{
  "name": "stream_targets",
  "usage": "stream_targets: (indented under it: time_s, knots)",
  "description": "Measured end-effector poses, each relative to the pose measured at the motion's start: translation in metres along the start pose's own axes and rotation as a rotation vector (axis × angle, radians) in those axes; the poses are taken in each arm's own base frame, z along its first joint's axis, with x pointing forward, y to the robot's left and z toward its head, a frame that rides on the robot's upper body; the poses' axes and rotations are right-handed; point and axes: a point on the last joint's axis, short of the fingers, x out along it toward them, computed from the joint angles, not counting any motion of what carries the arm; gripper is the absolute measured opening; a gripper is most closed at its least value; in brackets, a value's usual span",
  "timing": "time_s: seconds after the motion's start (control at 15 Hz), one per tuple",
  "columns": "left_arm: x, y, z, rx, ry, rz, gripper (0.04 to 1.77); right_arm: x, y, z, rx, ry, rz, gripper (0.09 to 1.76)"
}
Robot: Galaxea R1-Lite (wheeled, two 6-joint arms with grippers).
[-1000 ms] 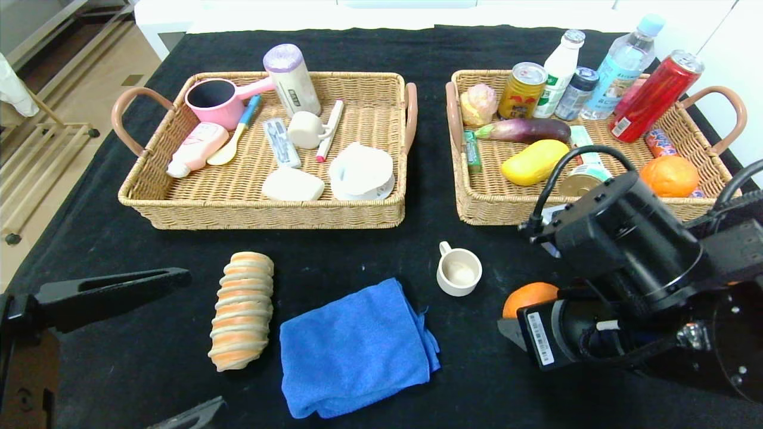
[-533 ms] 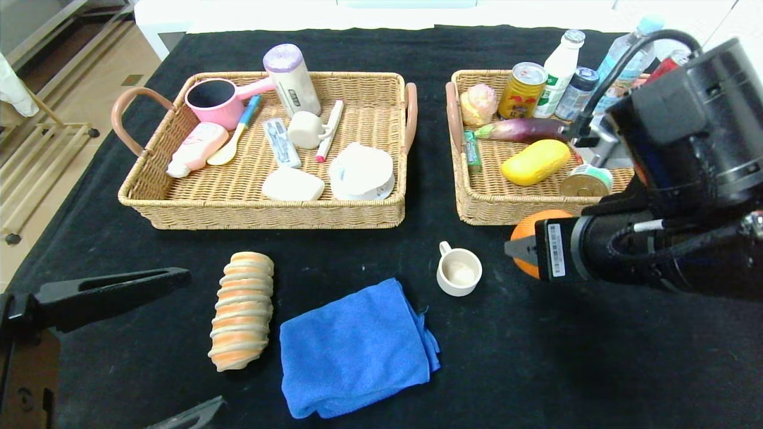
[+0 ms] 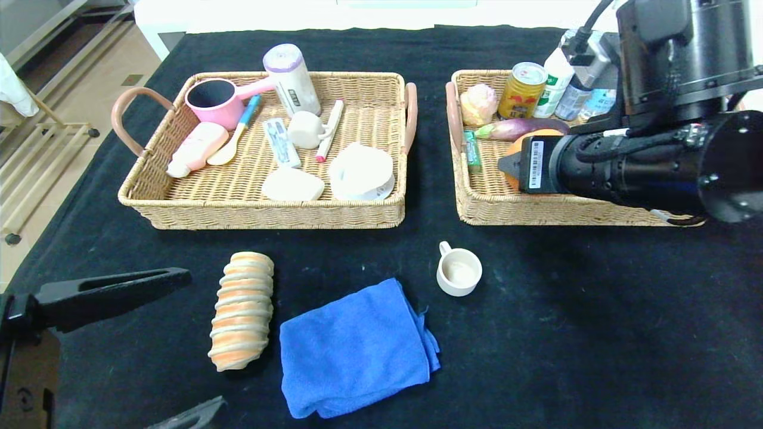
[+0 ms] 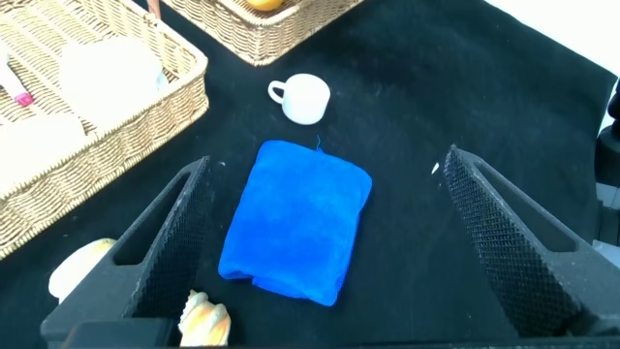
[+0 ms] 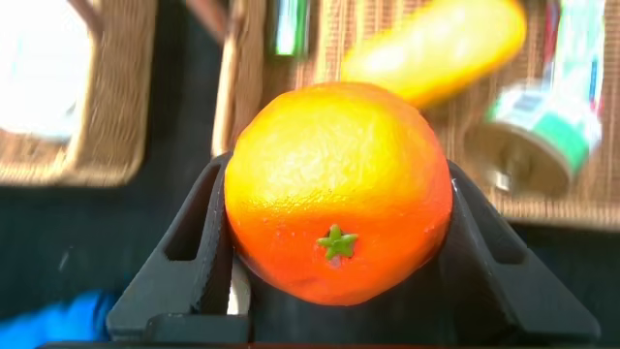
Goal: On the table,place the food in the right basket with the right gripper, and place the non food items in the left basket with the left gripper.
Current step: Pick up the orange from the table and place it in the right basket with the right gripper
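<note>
Right now the right gripper (image 5: 334, 242) clamps the orange (image 5: 337, 189) over the right basket (image 3: 477, 205); left gripper (image 4: 320, 242) gapes wide to the left of the blue cloth (image 4: 295, 221), cup (image 3: 459, 272) beside it on the table (image 3: 566, 333).

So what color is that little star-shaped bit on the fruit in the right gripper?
Green, on the orange; the right wrist view shows it best.

Head camera high above the table (image 3: 381, 357); wrist cameras close (shared: blue cloth (image 3: 357, 348)).
</note>
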Motion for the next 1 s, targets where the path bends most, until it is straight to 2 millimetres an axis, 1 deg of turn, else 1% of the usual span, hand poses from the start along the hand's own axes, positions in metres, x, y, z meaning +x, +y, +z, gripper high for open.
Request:
stream_targets:
  time_s: [0.13, 0.33, 0.53, 0.93, 1.0]
  knots:
    - [0.0, 0.0, 0.0, 0.001, -0.002, 0.0, 1.72, 0.015, 0.001, 0.003, 0.007, -0.047, -0.014, 1.23]
    - [0.0, 0.0, 0.001, 0.001, -0.005, 0.001, 1.72, 0.032, 0.003, 0.009, 0.031, -0.139, -0.019, 1.23]
    - [0.0, 0.0, 0.001, 0.002, -0.005, 0.002, 1.72, 0.046, 0.002, 0.004, 0.016, -0.137, -0.037, 1.23]
    - [0.0, 0.0, 0.001, 0.001, -0.003, 0.001, 1.72, 0.062, 0.001, 0.003, 0.015, -0.13, -0.059, 1.23]
    - [0.0, 0.0, 0.001, 0.001, -0.003, 0.001, 1.72, 0.064, 0.001, 0.002, 0.014, -0.128, -0.062, 1.3]
